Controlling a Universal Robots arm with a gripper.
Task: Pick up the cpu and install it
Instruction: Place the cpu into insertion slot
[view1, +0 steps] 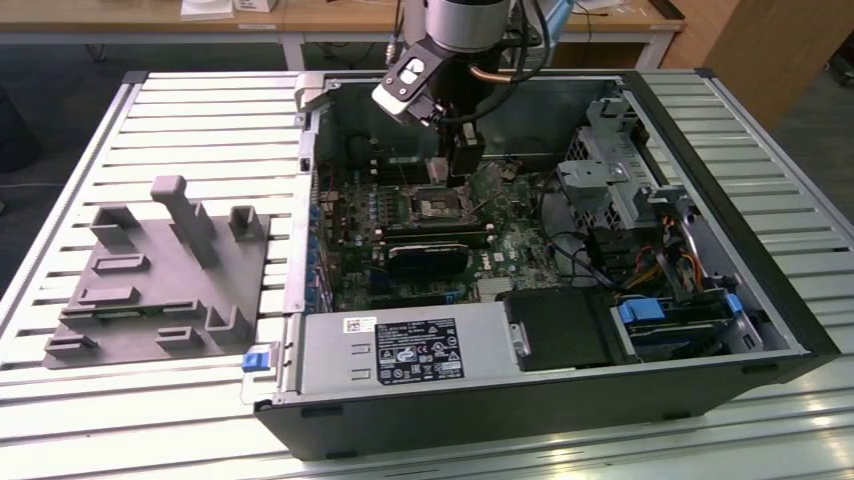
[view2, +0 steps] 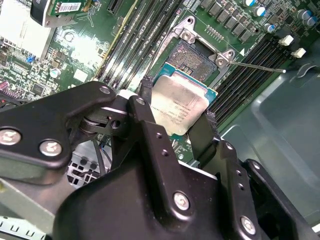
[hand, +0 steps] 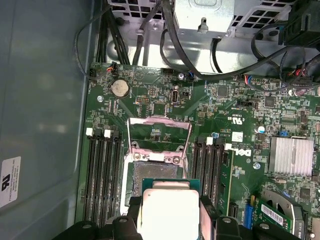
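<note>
Your hand is clenched on the cpu, fingers closed just to chip width on two opposite edges. The cpu sits between the fingertips, silver top up and flat, likely so it can seat level. Directly beneath the hand lies the socket, its frame swung open to receive it.

A grey fixture block is set on a slatted metal table, to the exterior view's left of an opened computer case. Inside, a green motherboard is laid flat. A coin battery, a finned heatsink and dark memory slots are mounted on it.
</note>
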